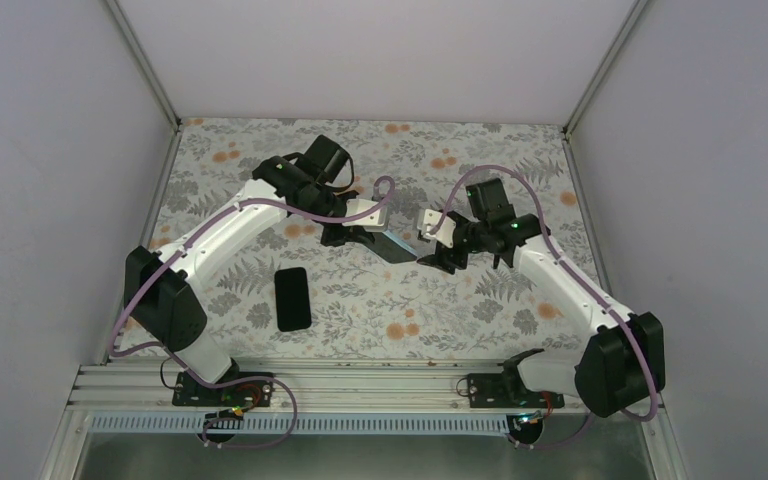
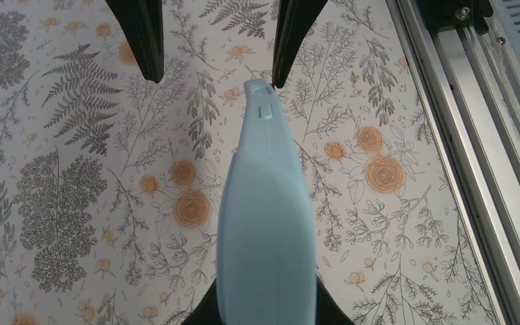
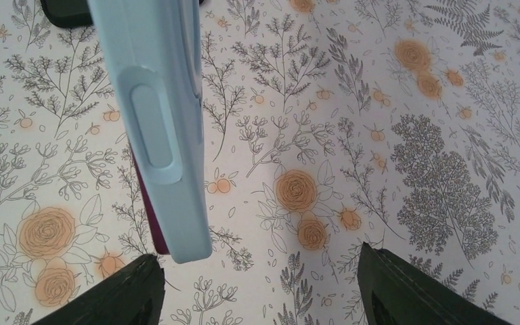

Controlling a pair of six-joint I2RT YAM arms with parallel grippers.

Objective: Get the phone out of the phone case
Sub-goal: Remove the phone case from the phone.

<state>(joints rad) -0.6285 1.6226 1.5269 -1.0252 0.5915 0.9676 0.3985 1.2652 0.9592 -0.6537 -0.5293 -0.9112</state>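
Note:
My left gripper (image 1: 358, 236) is shut on one end of a light blue phone case (image 1: 398, 246) and holds it above the table. In the left wrist view the case (image 2: 265, 217) runs up from my left gripper (image 2: 265, 308). My right gripper (image 1: 438, 258) is open at the case's far end, its fingers (image 2: 142, 34) astride the tip without touching. In the right wrist view the case (image 3: 156, 122) hangs above the left finger of my right gripper (image 3: 261, 291), with a dark maroon lining at its edge. A black phone (image 1: 292, 298) lies flat on the table, apart from the case.
The table has a floral cloth (image 1: 440, 310). An aluminium rail (image 1: 360, 385) runs along the near edge and shows in the left wrist view (image 2: 474, 135). Grey walls close in the left, right and back sides.

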